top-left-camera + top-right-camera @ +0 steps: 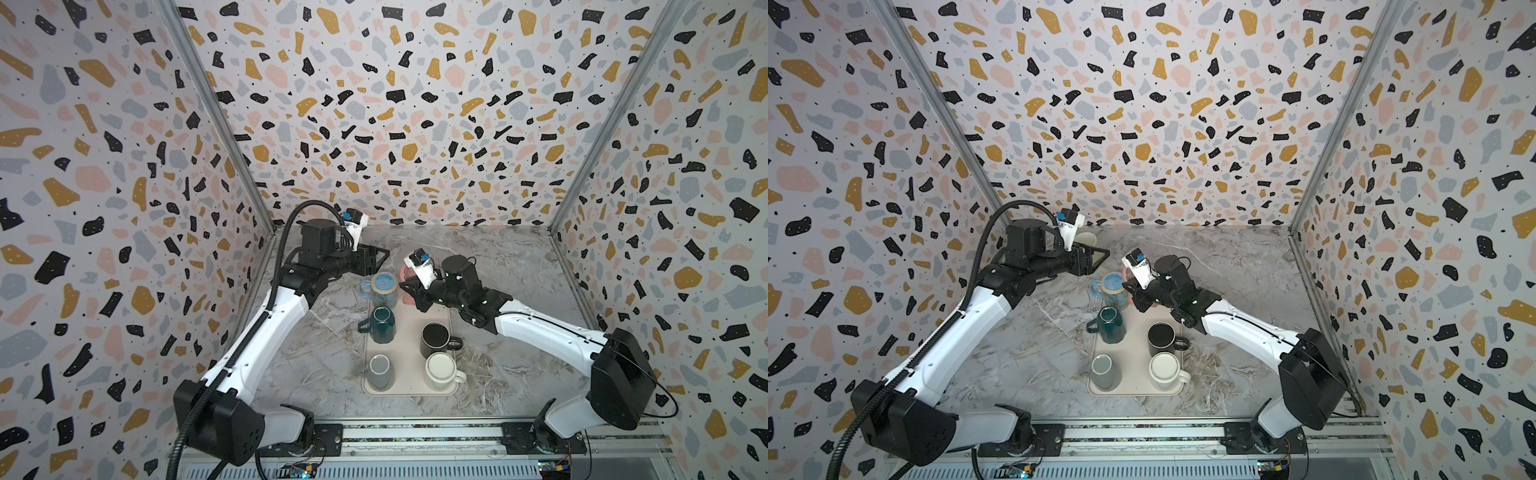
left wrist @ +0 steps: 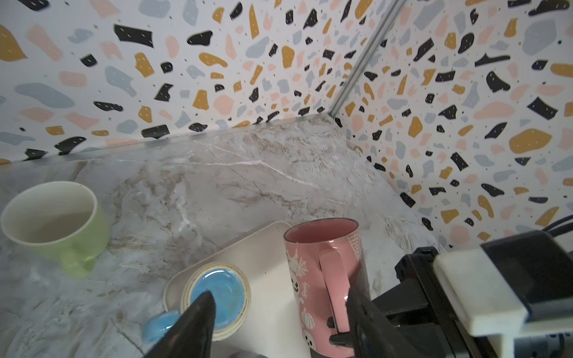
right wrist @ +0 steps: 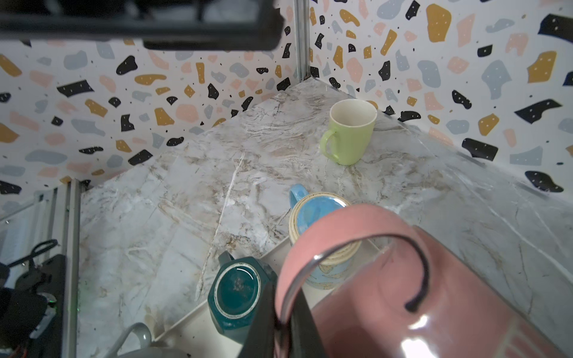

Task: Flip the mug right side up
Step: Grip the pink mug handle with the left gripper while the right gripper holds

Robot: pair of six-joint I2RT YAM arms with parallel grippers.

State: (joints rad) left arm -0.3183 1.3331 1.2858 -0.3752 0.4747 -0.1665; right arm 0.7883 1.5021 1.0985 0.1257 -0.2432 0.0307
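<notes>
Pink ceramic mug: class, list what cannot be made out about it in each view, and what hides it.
1. Left wrist view: the base of the pink ceramic mug is lost at the lower edge, so contact with the beige plastic tray is unclear.
2. In both top views: the right arm hides most of the mug.
3. Right wrist view: too close and blurred; where the right end effector grips it cannot be placed.

Only one bit of lettering we can find: a short script word printed sideways on the pink mug (image 2: 307, 272), among its ghost, web and pumpkin prints, in the left wrist view. It's too small and blurred for us to read. Nothing else is legible.
</notes>
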